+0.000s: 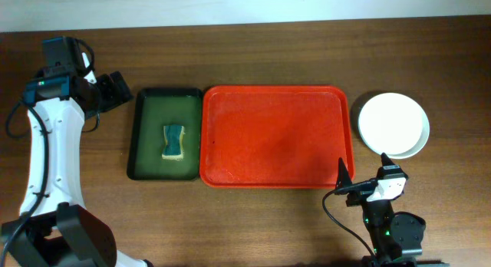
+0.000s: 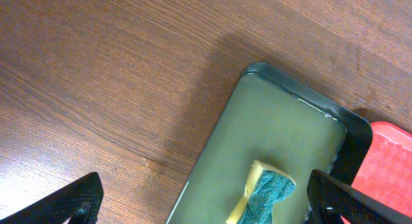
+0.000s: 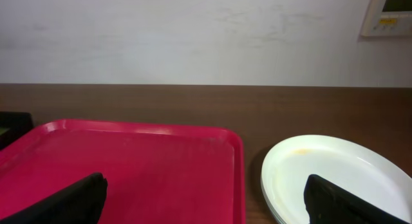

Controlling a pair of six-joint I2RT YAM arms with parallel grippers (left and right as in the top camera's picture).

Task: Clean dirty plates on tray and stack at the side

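Your plates point(image 1: 393, 123) sit stacked on the table just right of the red tray point(image 1: 276, 136), cream-white one on top. Your right gripper point(image 3: 203, 198) gapes wide near them. Your left gripper point(image 2: 203, 195), equally wide, hangs near the green tray point(image 1: 146, 136) with its sponge point(image 1: 175, 142).

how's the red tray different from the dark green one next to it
The red tray is larger and wider; the dark green tray is smaller and narrower. The red tray lies bare, while the dark green tray holds a sponge. Both are rectangular with rounded corners and raised rims, side by side on the table.
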